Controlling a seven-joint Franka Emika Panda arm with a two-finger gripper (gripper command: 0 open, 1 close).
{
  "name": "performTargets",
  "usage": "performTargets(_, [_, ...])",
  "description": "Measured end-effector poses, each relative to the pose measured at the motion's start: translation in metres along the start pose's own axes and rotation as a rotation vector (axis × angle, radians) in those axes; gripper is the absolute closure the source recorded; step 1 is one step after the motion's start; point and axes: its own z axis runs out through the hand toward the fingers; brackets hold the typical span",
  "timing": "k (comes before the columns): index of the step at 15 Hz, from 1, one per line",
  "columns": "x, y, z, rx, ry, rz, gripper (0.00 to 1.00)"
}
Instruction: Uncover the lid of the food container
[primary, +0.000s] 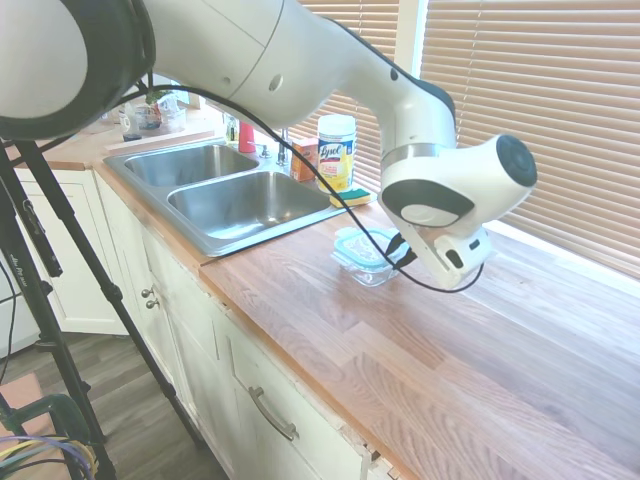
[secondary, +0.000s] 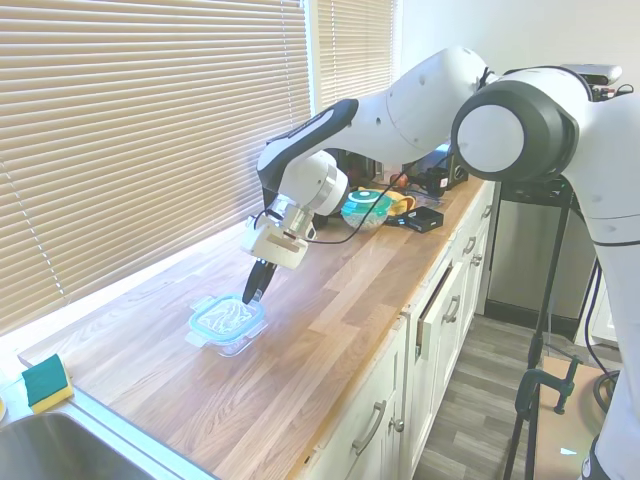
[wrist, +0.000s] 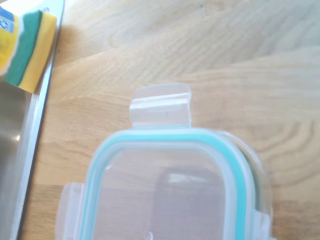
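The food container (secondary: 244, 337) is a small clear glass dish on the wooden counter, a short way from the sink. The lid (secondary: 226, 318), clear with a teal rim and snap tabs, sits on it. In the wrist view the lid (wrist: 165, 195) fills the lower half from close by, one clear tab (wrist: 161, 106) sticks out flat, and a strip of the container's rim (wrist: 262, 180) shows past one edge. My gripper (secondary: 251, 296) points down at the lid's edge on the window side, its tip at or just above the rim. In the first exterior view my hand hides only a little of the lid (primary: 358, 244).
A yellow-green sponge (secondary: 46, 383) lies by the steel double sink (primary: 235, 207), with a Lysol wipes canister (primary: 335, 152) behind it. Window blinds run along the counter's back. Bowls and dark items (secondary: 385, 208) crowd the counter's far end. The counter's front edge (secondary: 330, 420) is close by.
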Motion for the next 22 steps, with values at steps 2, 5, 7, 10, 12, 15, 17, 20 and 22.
performTargets(2, [-0.011,-0.017,-0.014,-0.031,0.031,-0.023,1.00])
performTargets(5, [-0.035,-0.048,-0.036,-0.052,0.071,-0.079,1.00])
performTargets(7, [-0.062,-0.076,-0.045,-0.062,0.085,-0.136,1.00])
performTargets(10, [-0.114,-0.116,-0.039,-0.093,0.100,-0.230,1.00])
performTargets(12, [-0.145,-0.134,-0.027,-0.124,0.104,-0.285,1.00])
performTargets(15, [-0.179,-0.147,0.003,-0.183,0.103,-0.359,1.00])
performTargets(17, [-0.196,-0.151,0.019,-0.224,0.108,-0.403,1.00])
performTargets(20, [-0.218,-0.154,0.035,-0.254,0.100,-0.436,1.00])
performTargets(22, [-0.232,-0.156,0.049,-0.272,0.080,-0.460,1.00])
